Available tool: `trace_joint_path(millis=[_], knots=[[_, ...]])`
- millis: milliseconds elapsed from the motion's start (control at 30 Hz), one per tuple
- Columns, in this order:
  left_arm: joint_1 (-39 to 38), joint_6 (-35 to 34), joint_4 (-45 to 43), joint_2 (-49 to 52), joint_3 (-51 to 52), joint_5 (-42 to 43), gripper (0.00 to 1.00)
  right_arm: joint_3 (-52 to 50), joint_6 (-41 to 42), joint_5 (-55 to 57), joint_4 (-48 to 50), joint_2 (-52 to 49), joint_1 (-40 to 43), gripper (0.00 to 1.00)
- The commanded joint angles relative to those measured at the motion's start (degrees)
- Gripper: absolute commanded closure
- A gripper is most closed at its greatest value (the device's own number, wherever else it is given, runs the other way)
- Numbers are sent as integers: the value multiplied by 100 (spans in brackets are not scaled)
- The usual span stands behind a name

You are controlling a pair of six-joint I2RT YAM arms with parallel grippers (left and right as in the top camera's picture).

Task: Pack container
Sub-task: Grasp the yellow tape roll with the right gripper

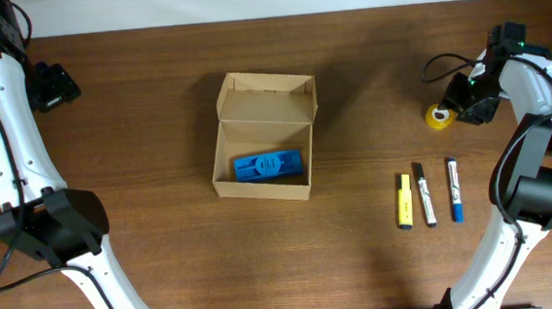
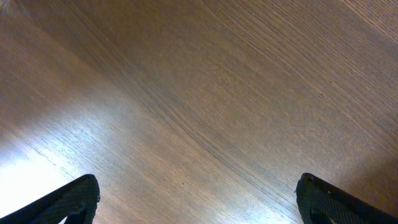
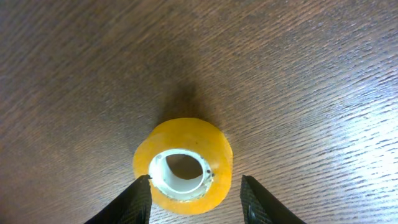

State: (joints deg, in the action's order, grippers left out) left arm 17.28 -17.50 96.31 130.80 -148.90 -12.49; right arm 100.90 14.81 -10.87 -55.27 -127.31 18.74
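At far right, the right gripper straddles the yellow tape roll, jaws spread, holding nothing.

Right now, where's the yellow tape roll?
Overhead, the tape roll sits on the robot's right, just up-frame of the three markers, far right of the container. The right wrist view shows it between the fingers of the open right tool.

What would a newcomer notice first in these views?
The open brown cardboard container sits mid-table, with a blue object lying inside. Next comes the yellow tape roll at the table's right side, with the right gripper open around it, a finger on either side. Three markers lie side by side nearer the right arm's base.
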Motion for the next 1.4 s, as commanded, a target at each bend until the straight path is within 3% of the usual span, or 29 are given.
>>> trace_joint_path(millis=[0,600,633,700,867,1167,1367], knots=[[26,87,-4,-140,39,-42,0,-35,81,50,2,-79,-4,54],[26,87,-4,-138,39,-44,0,-37,223,400,-214,-487,-4,55],[26,87,-4,-138,39,-42,0,-37,221,400,-212,-501,-4,56],[26,87,-4,-138,39,-42,0,-37,221,400,-205,-518,-4,73],[26,87,-2,-140,39,-42,0,-37,221,400,-212,-518,-4,96],[26,87,-4,-140,39,-42,0,87,197,382,-490,-507,-4,96],[26,87,-2,-138,39,-42,0,734,57,376,-1121,-245,-52,96]])
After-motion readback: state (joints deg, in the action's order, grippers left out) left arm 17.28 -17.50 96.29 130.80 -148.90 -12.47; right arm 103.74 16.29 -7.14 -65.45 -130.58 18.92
